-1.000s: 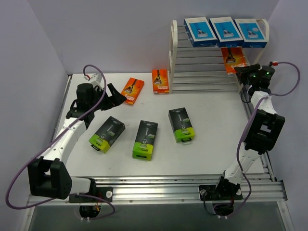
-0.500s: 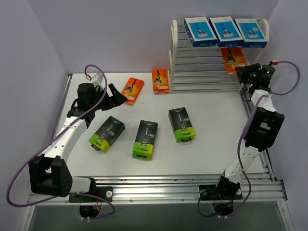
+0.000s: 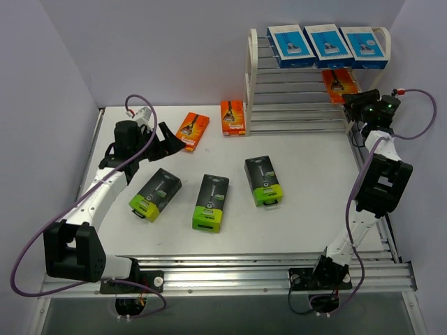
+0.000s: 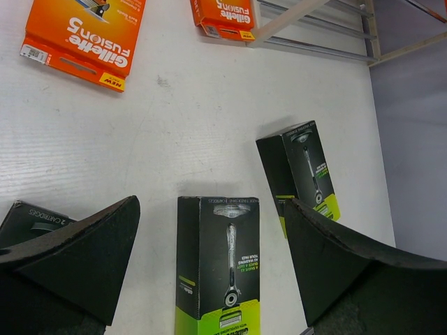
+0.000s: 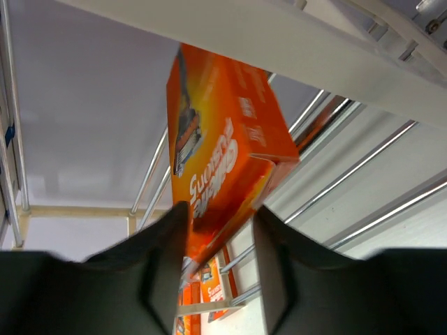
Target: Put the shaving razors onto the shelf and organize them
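The shelf stands at the back right, with three blue-and-white razor packs in a row on its top tier. An orange pack leans on the rods one tier down at the right end. My right gripper is at that pack's lower end. In the right wrist view its jaws straddle the orange pack, with a gap showing at the right finger. Two orange packs and three black-and-lime packs lie on the table. My left gripper hovers wide open beside the left orange pack.
The left wrist view looks down past the open fingers at a black pack, another to its right, and the orange packs beyond. The shelf's lower rods are bare. Side walls stand close on both sides.
My right gripper's jaws have spread apart around the orange pack on the shelf. The left arm has shifted only slightly.
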Robot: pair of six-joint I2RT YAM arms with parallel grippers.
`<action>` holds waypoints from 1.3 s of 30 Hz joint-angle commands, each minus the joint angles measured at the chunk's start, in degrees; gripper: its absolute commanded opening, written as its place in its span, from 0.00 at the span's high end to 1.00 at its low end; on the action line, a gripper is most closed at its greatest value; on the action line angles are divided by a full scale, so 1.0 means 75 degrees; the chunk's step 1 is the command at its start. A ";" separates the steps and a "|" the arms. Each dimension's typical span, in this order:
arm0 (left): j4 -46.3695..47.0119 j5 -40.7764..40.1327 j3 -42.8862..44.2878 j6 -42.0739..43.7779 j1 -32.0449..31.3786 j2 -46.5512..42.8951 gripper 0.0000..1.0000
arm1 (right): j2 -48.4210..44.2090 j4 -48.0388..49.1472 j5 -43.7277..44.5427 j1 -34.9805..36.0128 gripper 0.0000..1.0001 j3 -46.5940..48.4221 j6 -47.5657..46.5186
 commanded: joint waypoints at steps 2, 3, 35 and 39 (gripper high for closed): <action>0.0127 0.0193 0.0384 0.0111 -0.0017 0.0042 0.07 | 0.0017 0.0456 -0.0058 -0.0206 0.57 0.0139 0.0147; 0.0138 0.0193 0.0384 0.0111 -0.0028 0.0042 0.07 | 0.0017 0.0456 -0.0058 -0.0229 0.54 0.0139 0.0147; 0.0150 0.0134 0.0337 0.0193 -0.0192 -0.0028 0.07 | -0.0827 0.0632 -0.0058 -0.0241 0.38 -0.0682 0.0147; 0.0150 0.0158 0.0349 0.0193 -0.0192 -0.0005 0.07 | -0.0769 0.0620 -0.0058 -0.0206 0.37 -0.0541 0.0182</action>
